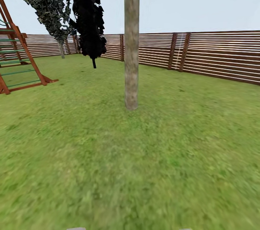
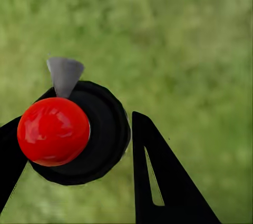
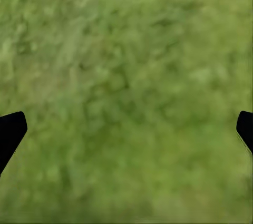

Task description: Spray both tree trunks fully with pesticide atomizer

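At the far left of the head view, a red-brown wooden climbing frame (image 1: 18, 60) is seen on the grass lawn (image 1: 130, 165). Next to it, two dark-leaved thin trees (image 1: 86, 17) are set before the slatted wooden fence (image 1: 216, 55). Near the middle, a thick grey-brown tree trunk (image 1: 131, 42) is rooted in the lawn. In the left wrist view, the left tool (image 2: 74, 145) is clenched around the pesticide atomizer (image 2: 74, 134), seen from above with a red round top and grey nozzle. In the right wrist view, the right tool (image 3: 126, 129) is spread wide over grass, released.
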### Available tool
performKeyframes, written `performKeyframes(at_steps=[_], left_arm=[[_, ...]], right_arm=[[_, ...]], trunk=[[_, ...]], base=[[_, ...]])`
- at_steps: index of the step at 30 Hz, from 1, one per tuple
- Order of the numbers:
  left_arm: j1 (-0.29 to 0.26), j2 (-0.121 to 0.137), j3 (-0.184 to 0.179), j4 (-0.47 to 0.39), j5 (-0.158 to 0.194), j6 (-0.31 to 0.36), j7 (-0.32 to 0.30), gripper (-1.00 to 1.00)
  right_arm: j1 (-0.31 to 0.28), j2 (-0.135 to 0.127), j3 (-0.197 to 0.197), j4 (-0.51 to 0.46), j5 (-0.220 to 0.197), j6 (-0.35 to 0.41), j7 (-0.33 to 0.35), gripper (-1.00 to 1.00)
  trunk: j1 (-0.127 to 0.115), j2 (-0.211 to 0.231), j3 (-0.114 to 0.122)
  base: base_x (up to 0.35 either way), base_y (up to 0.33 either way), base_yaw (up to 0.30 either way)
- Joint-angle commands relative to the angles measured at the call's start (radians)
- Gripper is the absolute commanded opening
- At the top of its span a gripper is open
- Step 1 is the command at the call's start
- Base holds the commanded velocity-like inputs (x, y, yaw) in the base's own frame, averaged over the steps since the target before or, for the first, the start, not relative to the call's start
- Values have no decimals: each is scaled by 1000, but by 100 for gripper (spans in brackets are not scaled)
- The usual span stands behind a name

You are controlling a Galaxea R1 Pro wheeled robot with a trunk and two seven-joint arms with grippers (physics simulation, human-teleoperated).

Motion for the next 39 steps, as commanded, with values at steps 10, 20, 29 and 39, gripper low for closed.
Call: performKeyframes(at_steps=[10,20,29,39], left_arm=[[-1,5,7,1,-12,-4,6,-100],[-1,3,5,2,-12,-4,10,-100],[-1,2,6,2,-12,-5,11,-100],[-1,2,6,2,-12,-4,11,-100]], right_arm=[[-1,0,-9,-1,5,-1,5,100],[-1,0,-9,-1,5,-1,5,100],[-1,5,-10,-2,3,-1,4,100],[2,3,-8,21,7,2,8,100]], trunk=[[1,0,-1],[1,0,-1],[1,0,-1],[1,0,-1]], base=[[341,0,0],[341,0,0],[341,0,0],[341,0,0]])
